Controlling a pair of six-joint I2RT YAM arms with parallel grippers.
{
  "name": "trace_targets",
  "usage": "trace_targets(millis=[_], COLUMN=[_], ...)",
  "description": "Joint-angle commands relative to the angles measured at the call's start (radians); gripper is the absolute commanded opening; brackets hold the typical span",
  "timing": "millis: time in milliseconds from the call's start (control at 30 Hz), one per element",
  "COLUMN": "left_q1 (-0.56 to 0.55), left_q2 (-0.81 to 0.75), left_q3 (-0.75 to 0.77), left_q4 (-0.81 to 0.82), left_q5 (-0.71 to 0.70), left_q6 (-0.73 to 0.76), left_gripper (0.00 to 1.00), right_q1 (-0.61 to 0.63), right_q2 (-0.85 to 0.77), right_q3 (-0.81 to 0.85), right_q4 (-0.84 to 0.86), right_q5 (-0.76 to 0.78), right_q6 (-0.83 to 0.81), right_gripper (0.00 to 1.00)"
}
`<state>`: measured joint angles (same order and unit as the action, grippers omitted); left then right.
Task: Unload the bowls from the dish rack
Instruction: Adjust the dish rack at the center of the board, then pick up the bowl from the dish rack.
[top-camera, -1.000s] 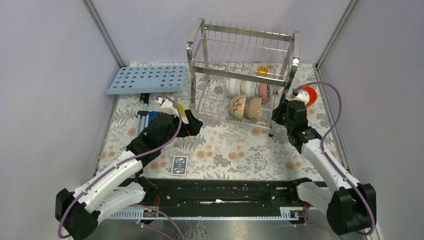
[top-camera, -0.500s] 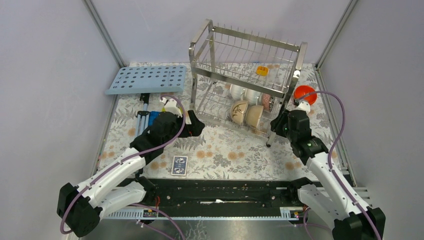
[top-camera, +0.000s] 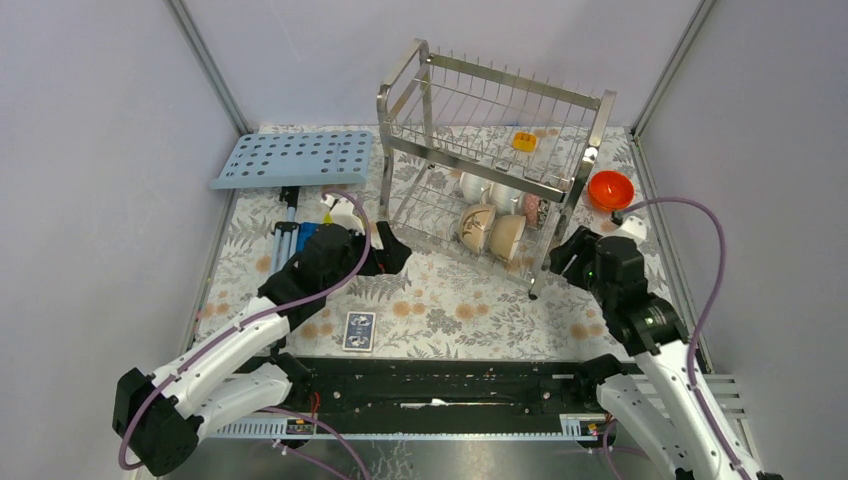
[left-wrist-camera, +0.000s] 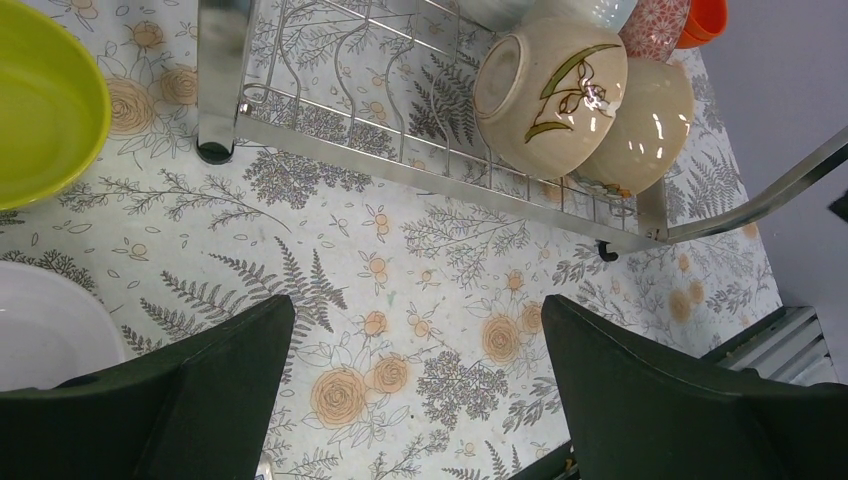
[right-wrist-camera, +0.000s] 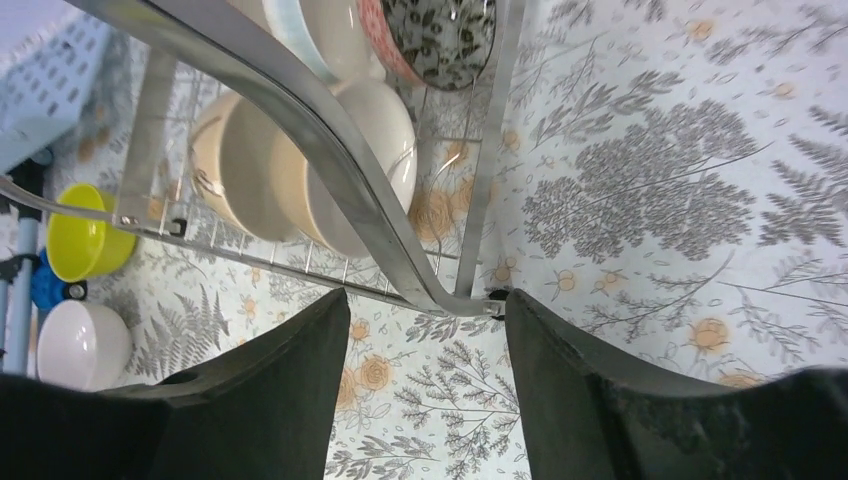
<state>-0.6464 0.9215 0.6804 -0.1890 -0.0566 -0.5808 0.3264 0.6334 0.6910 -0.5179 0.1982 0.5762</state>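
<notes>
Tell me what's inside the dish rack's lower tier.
Two beige bowls lie on their sides in front; behind them, white bowls and a patterned bowl. The rear ones are partly hidden; count unclear.

Bright, even overhead light, soft shadows; glare glints on the dish rack (right-wrist-camera: 330, 165).

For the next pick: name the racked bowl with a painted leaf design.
The left beige round bowl; the beige bowl beside it is plain.

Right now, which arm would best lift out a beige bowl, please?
Probably left: the left gripper is open toward the beige bowls; the rack post sits before the right gripper.
</notes>
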Motion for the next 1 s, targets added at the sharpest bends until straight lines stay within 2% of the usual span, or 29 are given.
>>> trace_targets(millis=[0, 100, 233, 367, 467, 500, 600, 700, 800, 867, 967], left_q1=[-0.002, -0.002, -0.002, -0.002, -0.002, -0.002, -0.002, -0.003, -0.004, -0.004, -0.005], left_q2=[-0.024, -0.023, -0.029, -0.047, -0.066, -0.071, -0.078, -0.079, -0.088, -0.095, -0.099], left_q3=[0.018, 0.010, 0.007, 0.006, -0.001, -0.003, -0.011, -0.022, -0.032, -0.044, -0.070], left_q4=[0.036, 0.043, 0.043, 0.036, 0.038, 0.039, 0.044, 0.055, 0.058, 0.067, 0.097], left_q5=[-0.002, 0.009, 0.032, 0.051, 0.078, 0.082, 0.094, 0.127, 0.142, 0.150, 0.158], left_q6=[0.018, 0.008, -0.002, -0.019, -0.028, -0.030, -0.039, -0.058, -0.067, -0.069, -0.081], left_gripper=[0.99, 0.99, 0.99, 0.99, 0.99, 0.99, 0.99, 0.99, 0.99, 0.99, 0.99], right_q1=[0.006, 0.002, -0.040, -0.141, -0.289, -0.401, -0.510, -0.634, -0.699, -0.707, -0.702], right_q2=[-0.040, -0.030, -0.038, -0.023, 0.048, 0.080, 0.195, 0.330, 0.520, 0.618, 0.706], right_q3=[0.096, 0.088, 0.045, 0.006, -0.014, -0.035, -0.106, -0.219, -0.270, -0.232, -0.153], right_q4=[-0.156, -0.181, -0.111, -0.014, 0.071, 0.121, 0.342, 0.727, 1.139, 1.229, 1.250], right_q5=[0.120, 0.185, 0.178, 0.104, -0.022, -0.096, -0.239, -0.526, -0.762, -0.865, -0.985], right_q6=[-0.014, 0.047, 0.173, 0.252, 0.258, 0.255, 0.259, 0.399, 0.616, 0.669, 0.689], right_gripper=[0.66, 0.66, 0.66, 0.66, 0.65, 0.65, 0.65, 0.65, 0.65, 0.65, 0.64])
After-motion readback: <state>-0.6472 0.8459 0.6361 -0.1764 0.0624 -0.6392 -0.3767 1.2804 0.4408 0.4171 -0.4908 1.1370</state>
